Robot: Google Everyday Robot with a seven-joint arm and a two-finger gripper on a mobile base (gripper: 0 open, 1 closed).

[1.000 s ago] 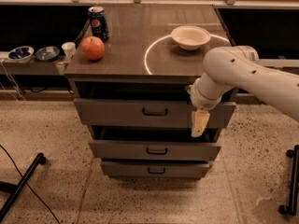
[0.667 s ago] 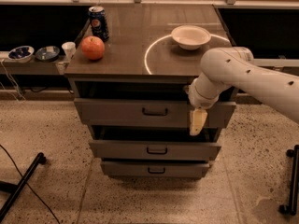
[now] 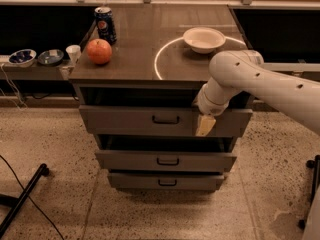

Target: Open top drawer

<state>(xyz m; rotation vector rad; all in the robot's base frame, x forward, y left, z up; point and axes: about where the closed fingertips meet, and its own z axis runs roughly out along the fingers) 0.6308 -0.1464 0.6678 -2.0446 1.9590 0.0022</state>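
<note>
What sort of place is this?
Probably an office kitchenette or test kitchen: grey three-drawer cabinet, round red apple, blue soda can and white bowl on top. The gripper sits at the tall grey top drawer, right of its handle.

A grey cabinet (image 3: pixel 135 59) fills the centre of the frame. The top drawer (image 3: pixel 125 120) has a dark gap above its front and a small dark handle (image 3: pixel 165 119) at its middle. The white arm (image 3: pixel 265 86) enters from the right edge, and the gripper (image 3: pixel 205 125) hangs over the right part of that drawer front, right of the handle. Two narrower drawers (image 3: pixel 130 160) sit below. On the cabinet top stand a soda can (image 3: pixel 105 24) and an apple (image 3: pixel 99 51) at upper left, and a white bowl (image 3: pixel 204 39) at upper right. A small cup (image 3: pixel 73 53) and two dishes (image 3: pixel 22 57) rest on a low shelf at far left.
</note>
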